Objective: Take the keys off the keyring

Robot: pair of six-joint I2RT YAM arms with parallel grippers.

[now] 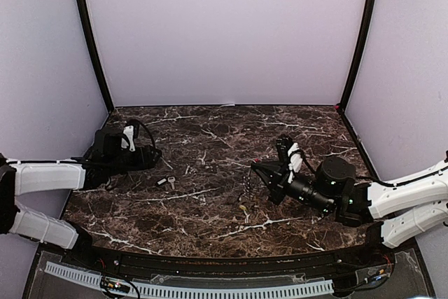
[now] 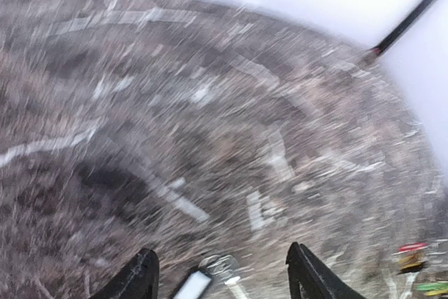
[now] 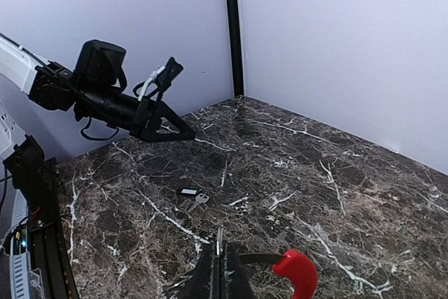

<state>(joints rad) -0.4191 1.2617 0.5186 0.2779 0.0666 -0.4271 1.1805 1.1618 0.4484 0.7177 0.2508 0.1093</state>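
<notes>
My right gripper (image 1: 254,167) is shut on the keyring (image 3: 297,272), which has a red segment; a thin metal edge (image 3: 220,237) sticks up between the closed fingers. In the top view a cluster of keys (image 1: 246,191) hangs below this gripper, with a yellow-headed one (image 1: 244,209) lowest. Two loose keys lie on the table: one dark-headed (image 1: 162,182) (image 3: 187,191) and one silver (image 1: 171,181) (image 3: 200,201). My left gripper (image 1: 158,155) (image 3: 183,133) is open above and left of them. The left wrist view is blurred; its gripper (image 2: 222,251) holds nothing, and the two loose keys (image 2: 210,276) lie beneath.
The dark marble table (image 1: 210,138) is enclosed by white walls with black corner posts (image 1: 358,40). A black rail (image 1: 210,257) runs along the near edge. Red and green key heads (image 2: 414,257) show at the right edge of the left wrist view.
</notes>
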